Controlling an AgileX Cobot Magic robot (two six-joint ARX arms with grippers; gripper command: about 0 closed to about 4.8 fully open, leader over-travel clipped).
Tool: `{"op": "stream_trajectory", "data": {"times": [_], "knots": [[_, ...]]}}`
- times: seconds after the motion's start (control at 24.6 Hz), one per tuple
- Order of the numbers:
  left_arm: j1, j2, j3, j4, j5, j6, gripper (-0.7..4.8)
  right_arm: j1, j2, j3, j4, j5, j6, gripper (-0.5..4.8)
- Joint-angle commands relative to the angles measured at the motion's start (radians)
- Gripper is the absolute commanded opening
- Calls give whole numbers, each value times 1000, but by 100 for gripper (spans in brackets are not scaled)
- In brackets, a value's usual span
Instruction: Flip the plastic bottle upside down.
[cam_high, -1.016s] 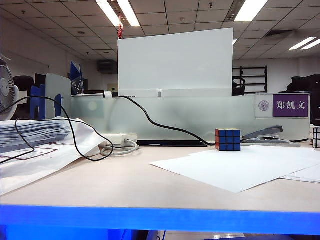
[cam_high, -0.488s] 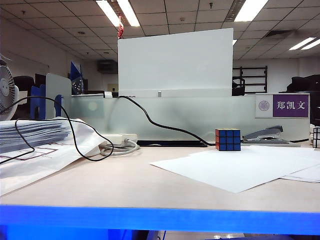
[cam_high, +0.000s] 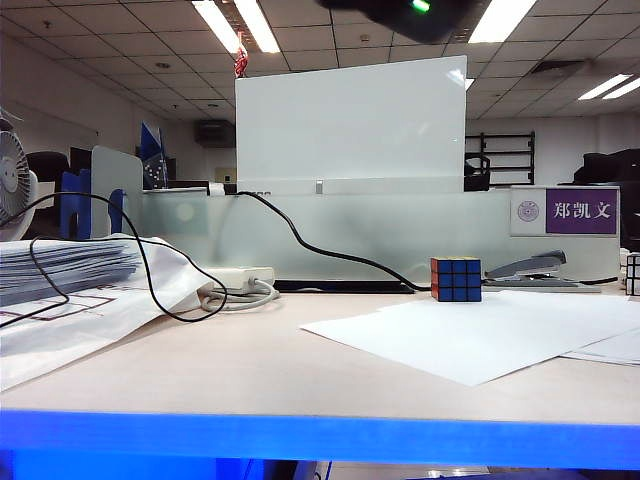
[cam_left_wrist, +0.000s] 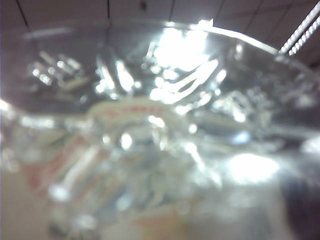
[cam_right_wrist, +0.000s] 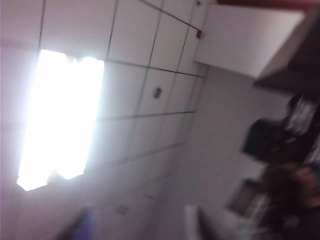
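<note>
So the plastic bottle (cam_left_wrist: 160, 130) is jammed right up against the left wrist camera, filling the whole view as a blur of clear, shiny plastic with a bit of pale label and red print. We can't see the left tool itself there, but it's most likely gripping the bottle. The right tool only just shows, as two blurred fingertips at the bottom edge: its wrist camera is aimed at the ceiling lights, but it's open, though how far exactly and whether it's moving, we can't tell. In the exterior view the only hint of the robot is a dark part with a green light (cam_high: 400, 14) at the top edge, and the bottle doesn't show on the bench (cam_high: 250, 370) at all, only the Rubik's cube (cam_high: 455, 279) and some paper sheets (cam_high: 480, 335). Our guess is the bottle is light, thin-walled and slippery, so it'd dent if squeezed hard; taking it around the labelled middle seems safest. Whether there's any liquid inside, we honestly can't make out through the glare.
</note>
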Motion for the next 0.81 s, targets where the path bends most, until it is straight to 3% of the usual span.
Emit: {"op": "stream_trajectory", "data": {"times": [0.04, 0.08, 0.2, 0.28, 0.41, 0.53, 0.65, 0.81], "knots": [[0, 63, 26, -170, -2, -84, -6, -100, -28, 9, 27, -190, -181, -14], [0, 85, 29, -198, 10, -112, -6, -122, -33, 8, 27, -221, -206, 3], [-10, 227, 35, -230, 66, -236, -6, -211, -63, 8, 24, -403, -471, -10], [-29, 312, 35, -230, 69, -266, -6, -235, -64, 8, 22, -500, -584, -10], [-66, 462, 35, -230, 154, -295, -6, -238, -64, 1, -24, -575, -700, -9], [-164, 649, 35, -210, 167, -267, -6, -237, -64, 1, -48, -643, -723, -10], [-282, 835, 34, -127, 123, -138, -6, -237, -67, 1, -47, -668, -718, -9], [-319, 1121, 35, 126, 92, -192, -6, -270, -70, -11, -121, -841, -713, -10]]}}
